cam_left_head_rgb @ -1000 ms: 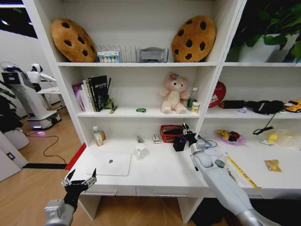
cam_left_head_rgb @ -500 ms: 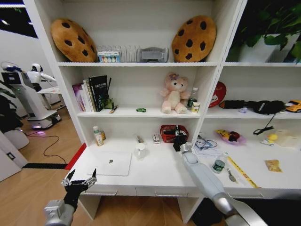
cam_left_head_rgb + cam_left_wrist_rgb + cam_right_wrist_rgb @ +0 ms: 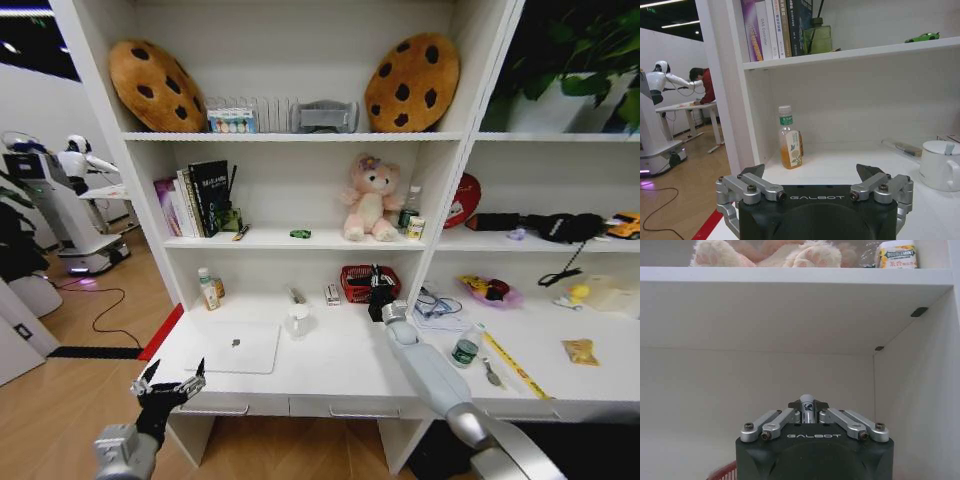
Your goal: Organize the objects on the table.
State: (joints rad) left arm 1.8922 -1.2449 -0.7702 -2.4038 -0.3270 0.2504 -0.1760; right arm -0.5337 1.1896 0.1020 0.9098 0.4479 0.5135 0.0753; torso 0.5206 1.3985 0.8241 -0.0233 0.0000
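My right gripper (image 3: 378, 287) hangs at the back of the table (image 3: 340, 368), just over a black pen holder beside a red basket (image 3: 356, 284). Its fingers are shut on a pen (image 3: 807, 402) with a white tip and light body that stands up in the right gripper (image 3: 807, 409). The silver laptop (image 3: 236, 347) lies closed on the table's left part. A tiny green object (image 3: 300, 234) sits on the shelf above, and it also appears as the green object (image 3: 922, 37). My left gripper (image 3: 168, 384) waits open by the table's front left corner; the left gripper (image 3: 812, 175) holds nothing.
A white mug (image 3: 297, 321) stands to the right of the laptop, and a juice bottle (image 3: 210, 290) is at the back left. Small items lie on the right part, among them a can (image 3: 465, 350). A pink plush toy (image 3: 369, 199) and books (image 3: 200, 197) fill the shelf above.
My right arm has moved a little left and down beside the red basket, carrying what it holds. The left arm has not moved.
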